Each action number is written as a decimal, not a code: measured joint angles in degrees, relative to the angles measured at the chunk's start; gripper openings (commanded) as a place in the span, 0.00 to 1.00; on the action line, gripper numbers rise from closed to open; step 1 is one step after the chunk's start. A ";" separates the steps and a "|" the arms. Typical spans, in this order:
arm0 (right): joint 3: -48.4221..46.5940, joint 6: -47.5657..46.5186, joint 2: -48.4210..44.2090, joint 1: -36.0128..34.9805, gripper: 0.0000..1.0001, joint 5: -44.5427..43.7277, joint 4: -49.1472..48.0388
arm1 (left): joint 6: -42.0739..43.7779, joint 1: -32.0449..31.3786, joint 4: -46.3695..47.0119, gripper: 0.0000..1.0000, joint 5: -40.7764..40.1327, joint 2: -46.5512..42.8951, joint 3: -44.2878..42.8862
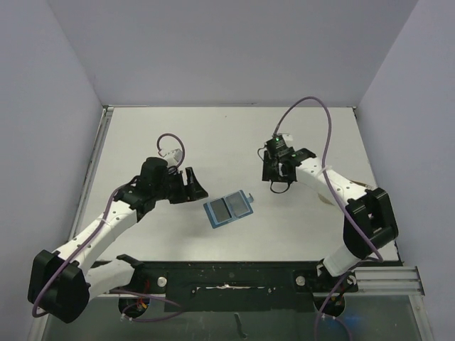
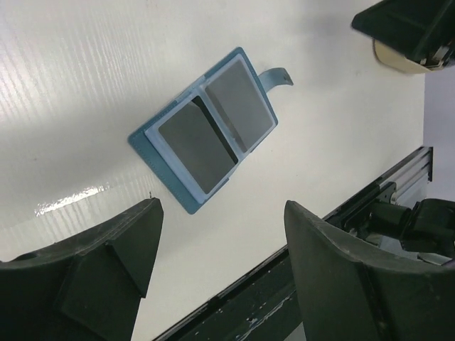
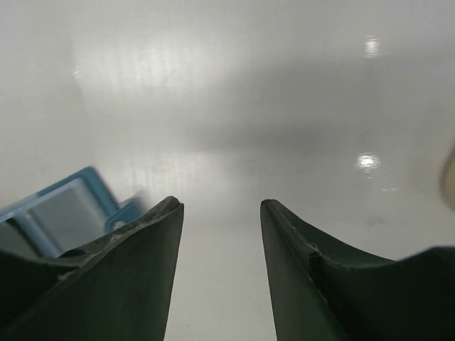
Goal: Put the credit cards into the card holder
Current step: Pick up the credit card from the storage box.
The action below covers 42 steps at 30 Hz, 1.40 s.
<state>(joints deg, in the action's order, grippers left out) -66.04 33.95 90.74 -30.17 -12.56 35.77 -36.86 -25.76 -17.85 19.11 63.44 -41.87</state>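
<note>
The small teal-blue bifold card holder [image 1: 227, 208] lies open on the white worktop [image 1: 234, 142]; left end effector [image 1: 195, 185] and right end effector [image 1: 276, 174] gape, empty

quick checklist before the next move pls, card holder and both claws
1. Left claw open and holding nothing: ok.
2. Right claw open and holding nothing: ok.
3. Both claws apart from the card holder, neither touching it: ok.
4. Card holder lying open and flat on the table, between the arms: ok.
5. Two grey pockets sitting one in each half of the holder: ok; cards in the pockets: cannot tell.
6. Snap tab sticking out free from one edge, not trapped underneath: ok.
</note>
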 measured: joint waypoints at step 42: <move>-2.10 -10.49 6.88 44.15 0.53 -23.50 9.64 | 4.04 0.37 -5.44 0.66 0.68 -6.38 1.16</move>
<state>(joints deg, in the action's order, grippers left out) -68.14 23.46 97.62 13.98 -36.05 45.41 -32.82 -25.39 -23.29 19.79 57.06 -40.71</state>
